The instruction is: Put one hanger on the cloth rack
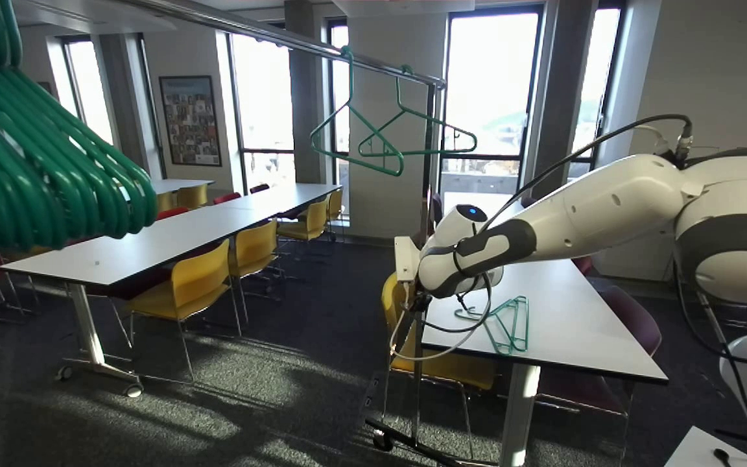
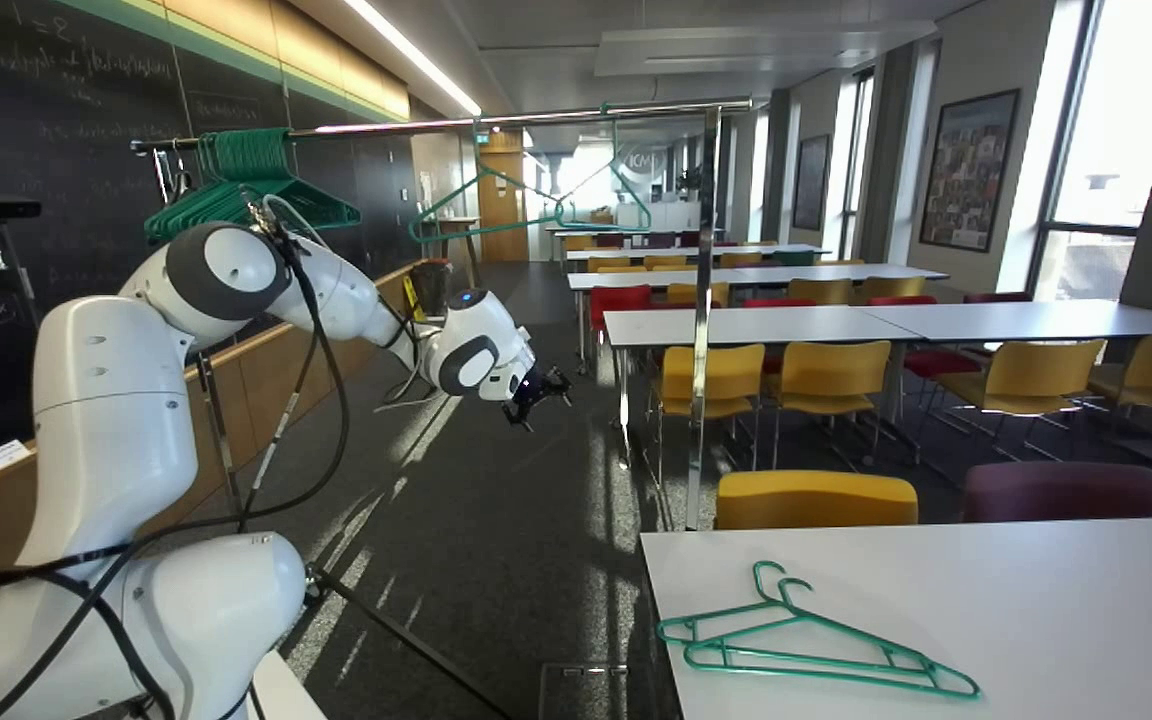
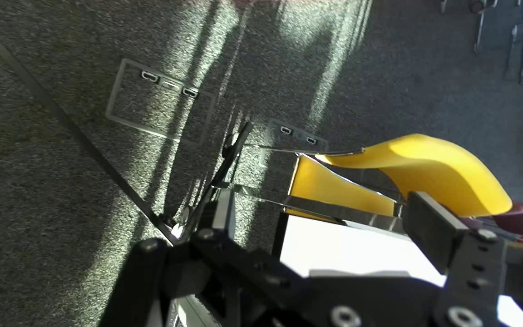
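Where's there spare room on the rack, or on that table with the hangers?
On the rack, between the tight bunch of hangers and the nearest single hanger. On the table, between the two loose hangers and the purple chair. The bunch itself is crowded.

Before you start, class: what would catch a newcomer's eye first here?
The white Panda arm, its gripper open, likely wins, filling the left side in an exterior view. Next come the bunched green hangers near one end of the cloth rack. Two loose hangers lie overlapping on a white table.

Green hangers (image 2: 254, 172) hang from the cloth rack (image 2: 703, 300); two more hangers (image 2: 822, 659) lie overlapping on a table (image 2: 1076, 600).
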